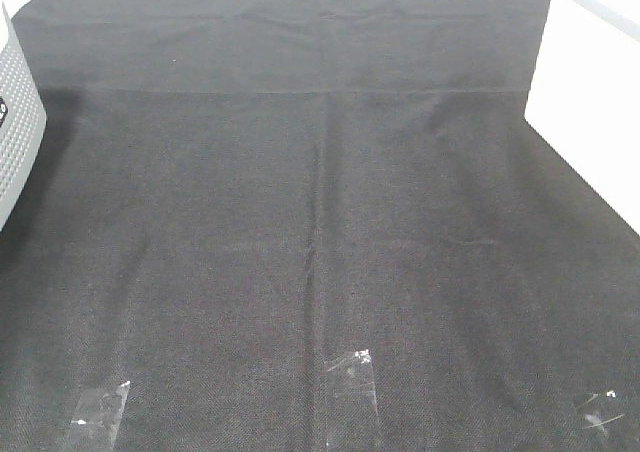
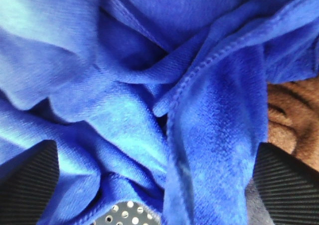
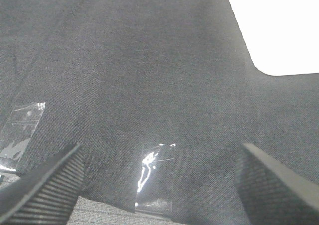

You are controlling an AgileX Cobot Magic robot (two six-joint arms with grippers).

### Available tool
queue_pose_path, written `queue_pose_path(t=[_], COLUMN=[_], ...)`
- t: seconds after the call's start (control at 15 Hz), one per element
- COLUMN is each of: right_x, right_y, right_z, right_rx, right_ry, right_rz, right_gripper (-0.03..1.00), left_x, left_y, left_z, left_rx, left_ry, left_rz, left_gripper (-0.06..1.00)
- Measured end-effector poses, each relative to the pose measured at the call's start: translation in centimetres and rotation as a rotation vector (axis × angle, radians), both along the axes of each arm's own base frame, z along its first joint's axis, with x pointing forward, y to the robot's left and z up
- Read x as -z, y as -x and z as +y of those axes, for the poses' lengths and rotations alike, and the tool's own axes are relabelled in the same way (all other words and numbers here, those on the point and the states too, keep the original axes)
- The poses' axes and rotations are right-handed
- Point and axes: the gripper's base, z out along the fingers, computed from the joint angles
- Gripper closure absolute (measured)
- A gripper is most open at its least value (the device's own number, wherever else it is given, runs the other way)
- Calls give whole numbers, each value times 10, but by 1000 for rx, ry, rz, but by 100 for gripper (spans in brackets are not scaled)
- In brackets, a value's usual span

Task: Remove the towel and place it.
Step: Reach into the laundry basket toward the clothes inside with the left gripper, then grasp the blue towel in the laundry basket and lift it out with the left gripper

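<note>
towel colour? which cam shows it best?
The towel is plain royal blue with a stitched hem; the left wrist view shows it best.

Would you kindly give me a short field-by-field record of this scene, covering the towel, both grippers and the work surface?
towel: royal-blue microfibre towel with stitched edges, crumpled in folds, seen only in the left wrist view
left gripper: open, fingers either side of the towel folds
right gripper: open, empty, over the black cloth sheet
beside towel: brown cloth
surface marks: clear tape patches on the sheet
high view, left edge: grey perforated object
</note>
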Motion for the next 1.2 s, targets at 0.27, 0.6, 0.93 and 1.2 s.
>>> queue_pose_path(t=[0.27,0.6,0.93,1.2], right_x=[0,0,0,0], right_y=[0,0,0,0], right_z=[0,0,0,0], right_rx=[0,0,0,0], right_ry=[0,0,0,0], right_rz=[0,0,0,0], right_gripper=[18,18,18,18], left_x=[3,3,3,3], left_y=[0,4,5,5], left_z=[2,10,12,12], left_rx=[12,-11,30,14], left_ry=[-20,-19,-30,-26], left_rz=[12,34,50,44], left_gripper=[-4,6,49,58])
